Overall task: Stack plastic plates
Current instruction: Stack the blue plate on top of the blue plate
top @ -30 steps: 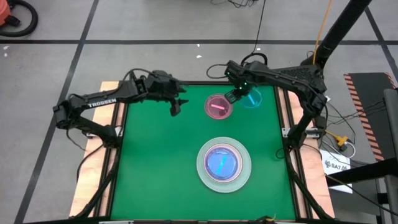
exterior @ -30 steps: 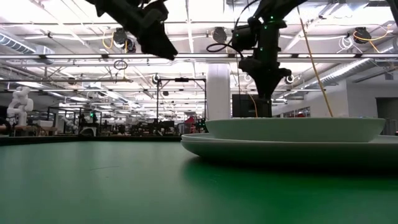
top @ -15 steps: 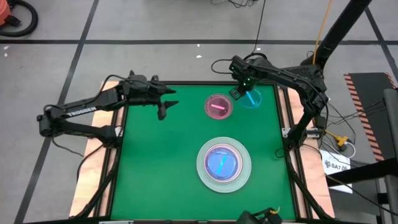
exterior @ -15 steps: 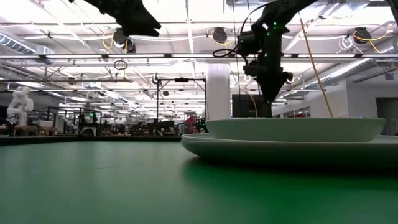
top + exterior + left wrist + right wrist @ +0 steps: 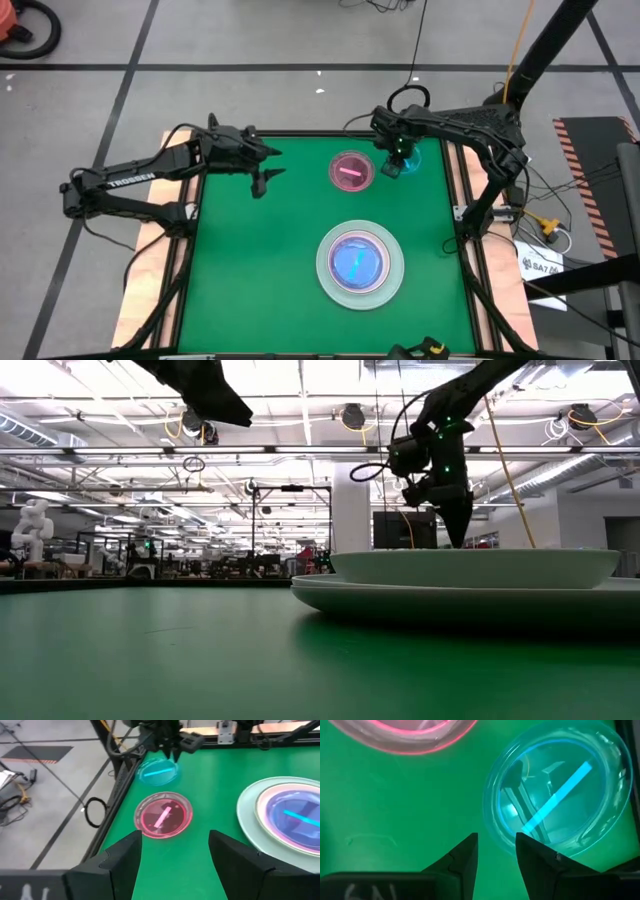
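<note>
While the left gripper [image 5: 262, 182] hangs part open and empty over the table's [image 5: 250, 270] far left part, the right gripper [image 5: 393, 166] is down at the small teal plate [image 5: 555, 790] in the far right corner, its jaws part open with one finger on each side of the plate's near rim and nothing gripped yet. The pink plate [image 5: 351, 171] lies just beside the teal one, apart from it, and the stack of larger plates [image 5: 360, 264] sits nearer the front, well apart from both.

The step in hand looks like pinching the teal rim. To do it well, the fingers should drop until the rim sits squarely between them, then close gently, since thin plastic may flex or skate on the cloth. A lift straight up, keeping clear of the pink plate, seems wise. Whether the fingertips already touch the table is hard to say from the wrist view.

The teal plate lies flat, open side up. Being round, it has no long axis of its own.
</note>
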Action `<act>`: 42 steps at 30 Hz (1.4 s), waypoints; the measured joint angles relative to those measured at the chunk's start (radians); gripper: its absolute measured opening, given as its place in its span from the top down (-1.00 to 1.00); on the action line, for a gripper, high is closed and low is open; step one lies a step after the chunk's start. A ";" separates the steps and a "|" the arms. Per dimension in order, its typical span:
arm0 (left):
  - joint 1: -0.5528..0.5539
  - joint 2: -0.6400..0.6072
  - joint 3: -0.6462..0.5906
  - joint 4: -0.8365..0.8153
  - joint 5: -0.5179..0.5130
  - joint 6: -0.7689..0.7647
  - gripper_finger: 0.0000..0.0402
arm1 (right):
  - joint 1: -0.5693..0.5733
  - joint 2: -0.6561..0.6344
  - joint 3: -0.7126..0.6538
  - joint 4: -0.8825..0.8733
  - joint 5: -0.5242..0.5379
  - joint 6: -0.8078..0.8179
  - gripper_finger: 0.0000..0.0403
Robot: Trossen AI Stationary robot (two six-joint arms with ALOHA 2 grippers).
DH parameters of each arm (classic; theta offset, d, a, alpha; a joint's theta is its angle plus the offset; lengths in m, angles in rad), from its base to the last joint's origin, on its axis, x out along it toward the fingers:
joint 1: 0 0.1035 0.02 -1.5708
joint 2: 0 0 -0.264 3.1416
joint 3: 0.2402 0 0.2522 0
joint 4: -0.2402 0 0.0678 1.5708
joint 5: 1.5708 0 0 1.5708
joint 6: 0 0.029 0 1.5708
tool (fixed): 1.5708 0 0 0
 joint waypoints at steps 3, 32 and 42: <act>0.000 0.000 0.000 0.008 -0.016 0.001 -0.18 | 0.002 0.000 0.000 0.016 0.000 0.028 0.37; 0.047 0.000 0.000 0.052 -0.048 0.023 -0.18 | 0.002 0.054 0.001 0.151 -0.102 -0.168 0.10; 0.047 0.000 0.001 0.008 -0.048 0.014 -0.18 | -0.019 0.058 -0.020 0.215 -0.080 -0.205 0.16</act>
